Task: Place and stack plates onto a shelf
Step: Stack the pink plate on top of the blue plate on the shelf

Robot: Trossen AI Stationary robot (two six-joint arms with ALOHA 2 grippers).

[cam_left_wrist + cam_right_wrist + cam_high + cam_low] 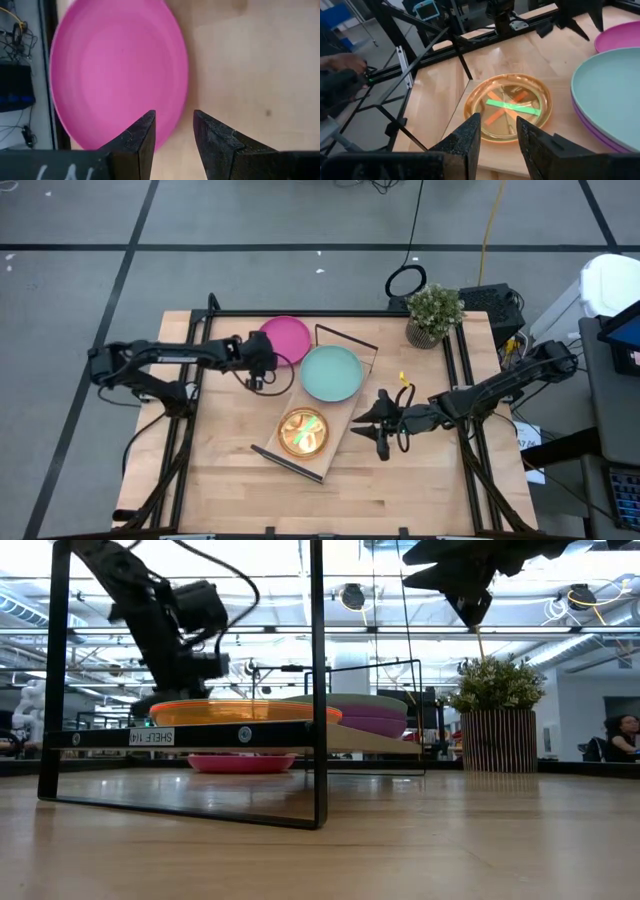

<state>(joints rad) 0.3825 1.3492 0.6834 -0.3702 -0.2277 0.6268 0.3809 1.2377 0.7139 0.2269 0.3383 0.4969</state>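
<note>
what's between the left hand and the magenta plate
Nothing. In the left wrist view the left hand hangs open right over the magenta plate's edge, only bare tabletop beside it. The high view agrees.

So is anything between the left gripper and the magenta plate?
Nothing visible. The left gripper hangs open just above the magenta plate, which lies on the table beside the shelf; only air between them.

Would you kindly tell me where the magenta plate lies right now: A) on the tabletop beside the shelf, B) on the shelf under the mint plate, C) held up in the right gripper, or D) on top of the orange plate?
A: the magenta plate lies flat on the tabletop, off the shelf, with the left gripper above its edge.
</note>
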